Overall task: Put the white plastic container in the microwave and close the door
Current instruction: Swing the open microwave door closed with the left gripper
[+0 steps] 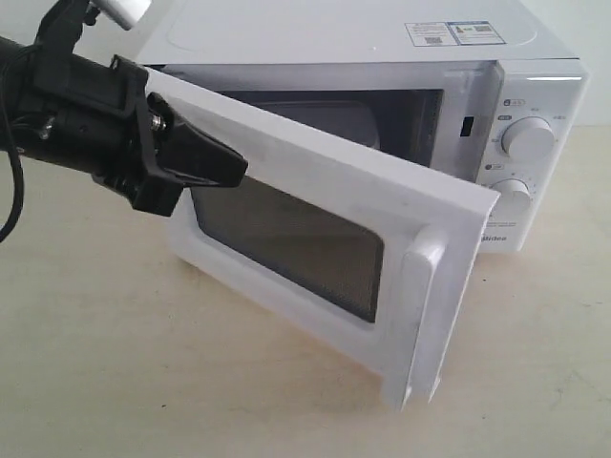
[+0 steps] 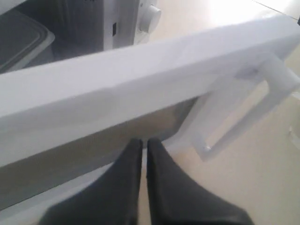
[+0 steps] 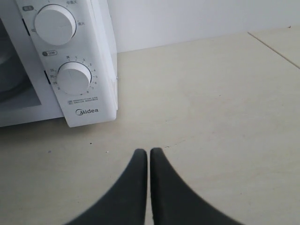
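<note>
White door (image 1: 325, 176) stands ajar, left tool (image 1: 234, 170) against its outer face.

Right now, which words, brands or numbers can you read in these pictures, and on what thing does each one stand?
"Midea": on the front panel of the microwave, below the lower knob.
Numbers around the lower knob: too small to read with certainty.
Labels beside the upper knob: blurred, not readable.
Print on the stickers on top of the microwave: too small to read.
On the door: no text shows.
</note>
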You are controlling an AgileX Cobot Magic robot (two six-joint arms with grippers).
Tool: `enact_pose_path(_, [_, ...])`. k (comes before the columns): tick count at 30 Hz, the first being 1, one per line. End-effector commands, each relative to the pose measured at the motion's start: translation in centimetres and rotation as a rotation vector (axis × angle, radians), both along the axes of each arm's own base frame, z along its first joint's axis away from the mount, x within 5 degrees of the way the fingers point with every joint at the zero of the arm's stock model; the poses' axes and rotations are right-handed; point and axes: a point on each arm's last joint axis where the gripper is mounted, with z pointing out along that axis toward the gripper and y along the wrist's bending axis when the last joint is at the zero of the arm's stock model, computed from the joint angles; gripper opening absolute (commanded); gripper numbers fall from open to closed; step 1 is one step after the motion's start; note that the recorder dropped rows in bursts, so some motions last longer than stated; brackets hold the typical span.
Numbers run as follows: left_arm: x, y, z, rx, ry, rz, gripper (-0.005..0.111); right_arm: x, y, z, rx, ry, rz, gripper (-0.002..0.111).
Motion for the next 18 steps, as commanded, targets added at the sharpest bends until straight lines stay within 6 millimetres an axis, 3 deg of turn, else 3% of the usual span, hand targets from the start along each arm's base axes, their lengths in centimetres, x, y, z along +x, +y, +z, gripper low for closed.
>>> enact_pose_path(1, [-0.3, -0.2, -0.1, 0.004, -0.004, -0.051, 0.004, 0.0, -0.1, 0.1, 0.000, -0.010, -0.010, 0.000])
enact_pose_path(10, [0.2, -0.4, 0.0, -0.011, -0.060, -0.030, 0.004, 0.0, -0.1, 0.1, 0.000, -0.010, -0.010, 0.000])
enact_pose_path(18, [-1.2, -2.2, -0.3, 0.041, -0.100, -0.133, 0.004, 0.0, -0.1, 0.1, 0.000, -0.010, -0.010, 0.000])
